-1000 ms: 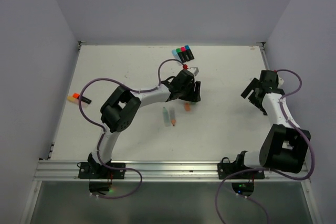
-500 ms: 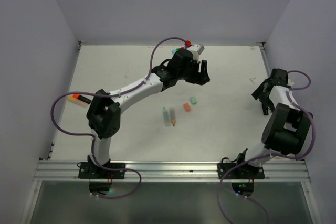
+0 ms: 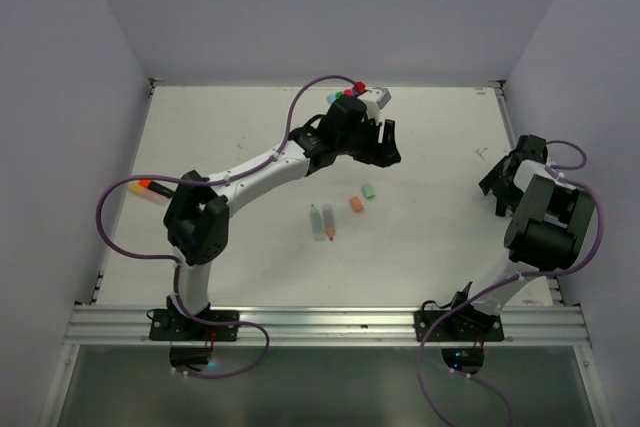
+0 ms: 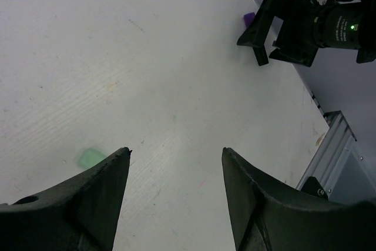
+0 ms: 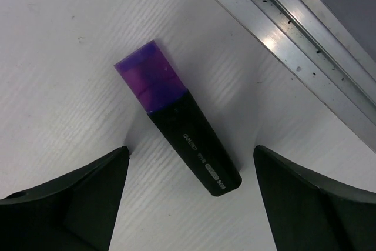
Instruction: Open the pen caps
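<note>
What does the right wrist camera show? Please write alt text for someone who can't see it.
A black highlighter with its purple cap on lies on a white table, between two dark fingers spread wide at the bottom corners, neither touching it. A metal rail crosses the top right corner.

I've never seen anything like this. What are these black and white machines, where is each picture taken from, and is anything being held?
They are two robot arms bolted to a table's near edge. One picture looks down from above; the other two come from cameras on each wrist. On the table lie a loose orange cap, a green cap and two pale pen bodies. The left tool is open and empty. The right tool is open over a purple-capped pen, not gripping it.
</note>
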`<state>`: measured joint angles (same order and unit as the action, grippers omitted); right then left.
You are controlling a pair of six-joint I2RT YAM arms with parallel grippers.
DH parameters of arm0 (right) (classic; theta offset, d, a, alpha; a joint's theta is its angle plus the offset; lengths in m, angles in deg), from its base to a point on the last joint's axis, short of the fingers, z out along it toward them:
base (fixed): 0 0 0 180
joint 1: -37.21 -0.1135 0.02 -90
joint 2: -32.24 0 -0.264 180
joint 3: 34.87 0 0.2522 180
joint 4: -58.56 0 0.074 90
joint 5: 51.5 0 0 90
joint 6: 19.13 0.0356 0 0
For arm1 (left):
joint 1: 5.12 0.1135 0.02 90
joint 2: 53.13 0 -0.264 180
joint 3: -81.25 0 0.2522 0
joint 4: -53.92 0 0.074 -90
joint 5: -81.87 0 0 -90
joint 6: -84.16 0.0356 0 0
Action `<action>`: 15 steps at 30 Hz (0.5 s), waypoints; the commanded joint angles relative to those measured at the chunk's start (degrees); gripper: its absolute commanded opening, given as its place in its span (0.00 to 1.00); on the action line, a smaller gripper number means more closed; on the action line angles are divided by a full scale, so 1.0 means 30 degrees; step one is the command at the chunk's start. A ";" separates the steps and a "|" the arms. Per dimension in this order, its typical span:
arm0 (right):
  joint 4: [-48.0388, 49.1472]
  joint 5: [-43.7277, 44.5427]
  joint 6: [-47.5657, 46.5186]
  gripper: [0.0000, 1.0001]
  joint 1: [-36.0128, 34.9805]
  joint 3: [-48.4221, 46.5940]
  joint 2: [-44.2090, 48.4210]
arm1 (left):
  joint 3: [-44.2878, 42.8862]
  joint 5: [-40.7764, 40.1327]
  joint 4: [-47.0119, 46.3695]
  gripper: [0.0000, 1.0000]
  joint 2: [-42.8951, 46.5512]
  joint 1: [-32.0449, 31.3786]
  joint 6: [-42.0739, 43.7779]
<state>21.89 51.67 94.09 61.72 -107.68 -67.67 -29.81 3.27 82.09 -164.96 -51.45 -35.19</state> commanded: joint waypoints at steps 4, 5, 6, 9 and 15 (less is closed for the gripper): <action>0.0813 -0.0932 -0.0358 0.83 0.0091 -0.0094 -0.0180 | 0.0673 0.0682 -0.0205 0.67 0.1094 -0.0144 0.0260; 0.0871 -0.1136 -0.0387 0.81 0.0091 0.0023 -0.0035 | 0.0761 0.0683 -0.0263 0.67 0.1211 -0.0144 0.0289; 0.0929 -0.1196 -0.0387 0.79 0.0091 0.0082 0.0024 | 0.0965 0.0683 -0.0322 0.67 0.1300 -0.0144 0.0231; 0.0639 -0.1109 -0.0300 0.64 0.0062 0.0200 -0.0150 | 0.1608 0.0683 -0.0586 0.67 0.1856 -0.0115 0.0230; 0.0812 -0.1459 -0.0065 0.12 0.0091 0.0463 -0.0386 | 0.3452 0.0216 -0.0733 0.67 0.3174 -0.0056 0.0230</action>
<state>23.52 49.07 93.52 62.03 -107.42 -67.94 -21.72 3.86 81.81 -159.85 -51.45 -35.19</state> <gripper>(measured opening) 0.239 0.669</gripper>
